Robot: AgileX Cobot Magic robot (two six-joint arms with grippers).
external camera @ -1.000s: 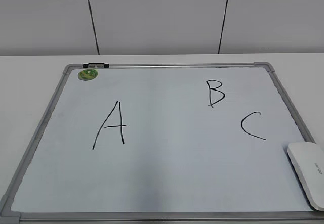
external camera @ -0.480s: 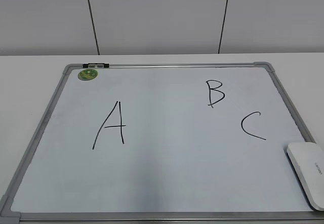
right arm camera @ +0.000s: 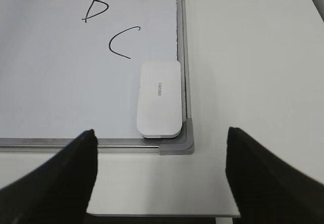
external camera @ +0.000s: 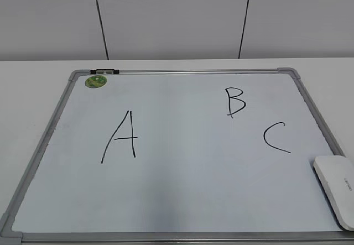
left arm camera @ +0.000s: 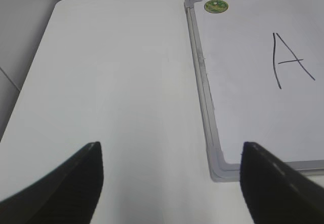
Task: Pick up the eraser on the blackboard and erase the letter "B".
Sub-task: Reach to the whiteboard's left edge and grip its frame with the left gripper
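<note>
Task not begun: eraser [right arm camera: 159, 98] lies untouched in the blackboard [external camera: 182, 71] corner, letter "B" [external camera: 235, 102] intact, left gripper [left arm camera: 172, 178] and right gripper [right arm camera: 161, 178] both spread wide, empty

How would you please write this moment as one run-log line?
phase: before pickup | eraser: lying in blackboard corner, ungrasped | letter "B": intact | left gripper: open | right gripper: open, short of eraser

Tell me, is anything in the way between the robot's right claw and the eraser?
Nothing visible is. The right gripper hangs open, and the eraser lies uncovered in the blackboard corner.
</note>
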